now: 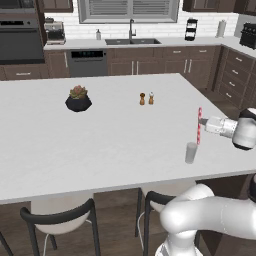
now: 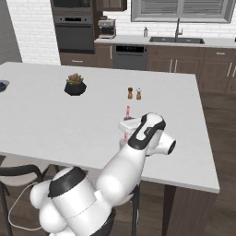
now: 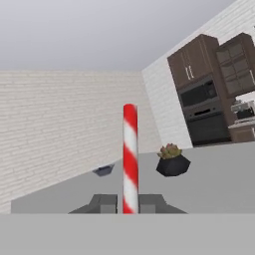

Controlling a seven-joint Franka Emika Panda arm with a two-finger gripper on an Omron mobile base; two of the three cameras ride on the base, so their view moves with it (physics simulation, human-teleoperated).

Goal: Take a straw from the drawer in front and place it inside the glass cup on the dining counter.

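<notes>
The straw (image 1: 199,126), a thin rod banded red and white, stands upright, pinched between the gripper (image 1: 202,121)'s closed fingers (image 3: 103,203), one pad on either side of it in the hand view. The glass cup (image 1: 191,152), a small clear greyish tumbler, sits at about 7 o'clock from the straw's lower end, just beside it; whether the tip has entered the rim I cannot tell. The dining counter (image 1: 100,145) is a broad, smooth white slab. Toward 10 o'clock from the cup stand two small brown shakers (image 1: 146,98), and farther, a faceted black plant pot (image 1: 78,99). Black-framed chairs (image 1: 60,220) tuck under the near edge. Dark brown cabinets (image 1: 165,62) and a white brick wall (image 2: 32,32) lie beyond.
</notes>
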